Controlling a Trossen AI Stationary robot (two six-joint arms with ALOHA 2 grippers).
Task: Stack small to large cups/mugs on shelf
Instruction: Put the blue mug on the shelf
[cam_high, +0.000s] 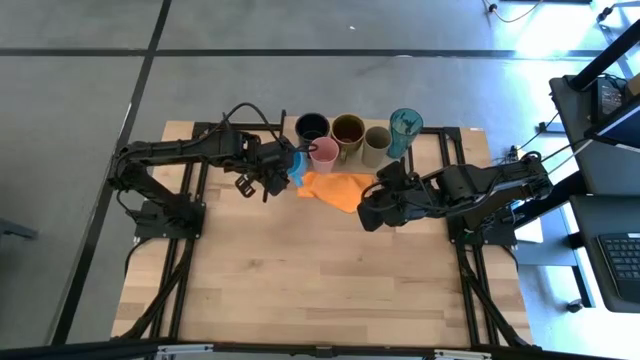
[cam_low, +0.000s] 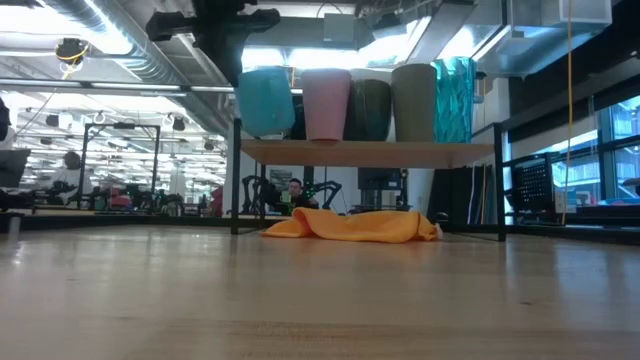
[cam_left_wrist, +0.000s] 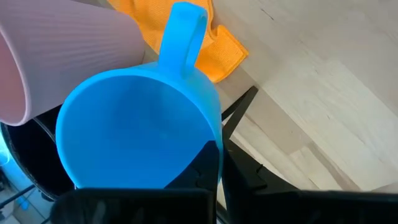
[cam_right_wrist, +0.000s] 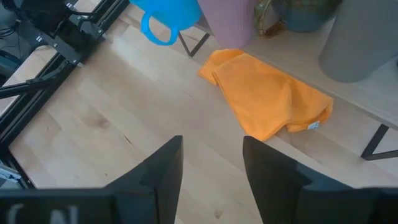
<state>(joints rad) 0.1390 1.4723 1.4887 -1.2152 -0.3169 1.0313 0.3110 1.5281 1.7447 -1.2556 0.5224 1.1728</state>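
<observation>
Left tool (cam_high: 283, 163) grasping light blue mug (cam_high: 297, 168) at shelf (cam_low: 365, 152) end, pink cup (cam_high: 324, 153) just beside. Right tool (cam_right_wrist: 211, 163) released, orange cloth (cam_right_wrist: 267, 99) ahead.

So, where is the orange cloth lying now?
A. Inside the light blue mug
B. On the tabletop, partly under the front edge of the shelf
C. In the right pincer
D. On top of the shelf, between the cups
B: the low view shows the orange cloth resting on the tabletop below the shelf, with the cups above it.
</observation>
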